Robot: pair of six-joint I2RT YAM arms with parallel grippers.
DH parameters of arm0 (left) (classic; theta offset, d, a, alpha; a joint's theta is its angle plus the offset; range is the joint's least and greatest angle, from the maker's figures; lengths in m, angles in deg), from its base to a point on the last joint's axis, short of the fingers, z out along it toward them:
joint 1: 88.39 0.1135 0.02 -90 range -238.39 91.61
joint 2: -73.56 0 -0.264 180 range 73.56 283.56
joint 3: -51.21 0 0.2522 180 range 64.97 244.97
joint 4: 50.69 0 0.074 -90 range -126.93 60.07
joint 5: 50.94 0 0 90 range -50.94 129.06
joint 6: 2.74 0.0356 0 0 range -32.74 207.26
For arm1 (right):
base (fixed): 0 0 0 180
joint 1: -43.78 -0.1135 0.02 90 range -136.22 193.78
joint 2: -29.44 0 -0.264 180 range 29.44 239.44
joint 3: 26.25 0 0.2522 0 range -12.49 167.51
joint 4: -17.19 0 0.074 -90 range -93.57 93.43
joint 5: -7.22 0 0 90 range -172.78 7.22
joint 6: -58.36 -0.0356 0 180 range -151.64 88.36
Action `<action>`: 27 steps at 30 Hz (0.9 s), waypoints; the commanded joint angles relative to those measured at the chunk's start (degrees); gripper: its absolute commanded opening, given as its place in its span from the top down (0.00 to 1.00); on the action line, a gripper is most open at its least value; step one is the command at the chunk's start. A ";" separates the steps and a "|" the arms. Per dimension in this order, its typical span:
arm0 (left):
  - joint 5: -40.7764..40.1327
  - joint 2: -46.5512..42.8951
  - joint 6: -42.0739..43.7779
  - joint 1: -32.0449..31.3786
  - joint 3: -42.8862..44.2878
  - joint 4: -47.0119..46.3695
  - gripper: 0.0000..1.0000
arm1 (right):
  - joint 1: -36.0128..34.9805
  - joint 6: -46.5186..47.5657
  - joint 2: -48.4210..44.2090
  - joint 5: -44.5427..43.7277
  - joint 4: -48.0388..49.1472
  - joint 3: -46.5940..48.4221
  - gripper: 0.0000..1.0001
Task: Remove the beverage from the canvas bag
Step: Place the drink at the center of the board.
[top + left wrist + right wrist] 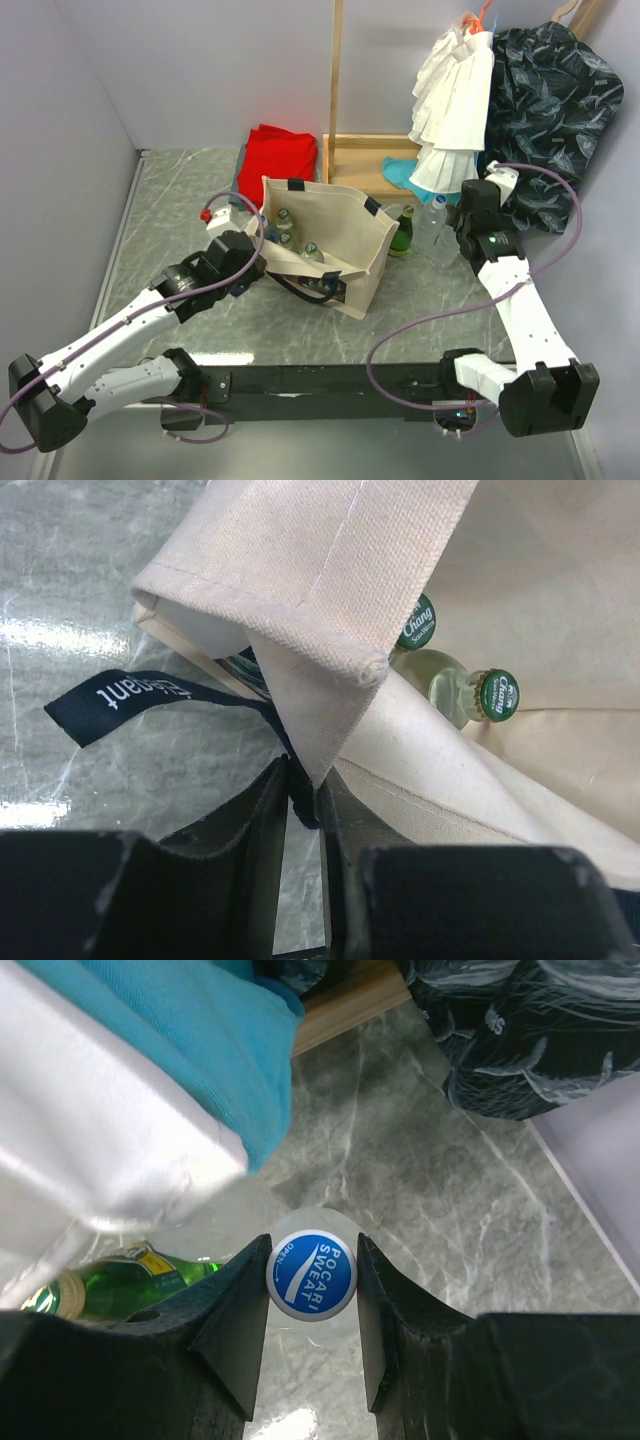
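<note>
Black fingers [238, 1305] of the right hand [311, 1260] sit nearest, pressed in on either side of a blue cap [311, 1278], so this hand is pinching the top of a clear bottle [433, 218]. That bottle is outside the bag [330, 225], just beside its right wall, next to a green bottle [402, 230] that stands on the desk [190, 190]. Whether the clear one rests on the desk or hangs just above it I cannot tell. The left hand [303, 805] is nearly closed, nipping a folded corner of the bag's rim, with the navy strap [130, 695] looping out just beside the grip. Past that fold, inside the bag, two green-capped bottles [470, 695] lie against the canvas; the top view shows about three in there. My reading is that the task is partly done: one drink is out and gripped, the green one may count as out too, and those inside are left to lift. The right arm climbs from its base at the near right edge, elbow bent, forearm angled up and left so the hand meets the cap from above. The left arm stretches low and diagonal from the near left corner, wrist at the bag's left side, likely holding the mouth open.
</note>
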 commanded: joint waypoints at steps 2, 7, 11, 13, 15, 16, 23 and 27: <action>0.66 -0.29 1.00 -0.12 1.41 0.44 0.75 | 0.42 -0.97 0.05 -2.72 9.63 0.58 1.00; 0.75 0.14 0.83 -0.12 1.67 0.78 0.76 | 0.42 -0.26 1.28 -5.18 8.31 0.93 1.00; 0.92 0.23 1.00 -0.11 1.68 0.70 0.76 | 0.34 -0.35 1.28 -5.00 8.22 0.84 1.00; 0.92 -0.03 0.91 -0.12 1.50 0.52 0.76 | 0.34 -0.09 1.45 -5.00 8.57 0.31 1.00; 0.66 -0.21 0.91 -0.03 1.41 0.52 0.76 | 0.34 -0.09 1.54 -4.57 9.27 -0.04 1.00; 0.75 -0.21 0.83 -0.11 1.41 0.61 0.76 | 0.34 -0.17 1.89 -4.48 9.36 -0.21 1.00; 0.40 -0.65 0.56 -0.12 1.24 1.05 0.76 | 0.34 -0.26 3.57 -4.39 10.32 -1.53 1.00; 0.57 -0.30 0.65 -0.12 1.41 0.78 0.76 | 0.34 -0.26 3.39 -4.13 10.77 -1.97 1.00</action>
